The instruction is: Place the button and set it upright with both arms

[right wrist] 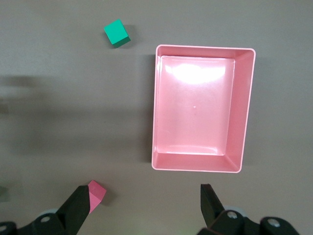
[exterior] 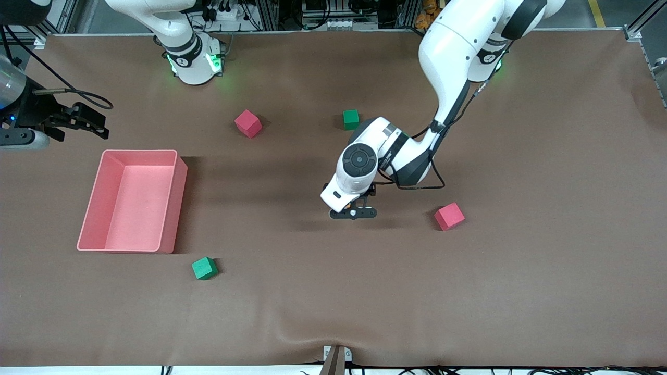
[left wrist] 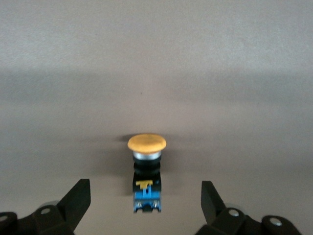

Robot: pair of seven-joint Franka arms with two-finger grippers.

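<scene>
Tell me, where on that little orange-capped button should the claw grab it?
Probably the black body of the button, under the wider orange cap. It lies on its side between the left claw's open fingers, so coming straight down from above should suit.

Button lies on worktop under open left pincer — tray toward right arm's end.
</scene>
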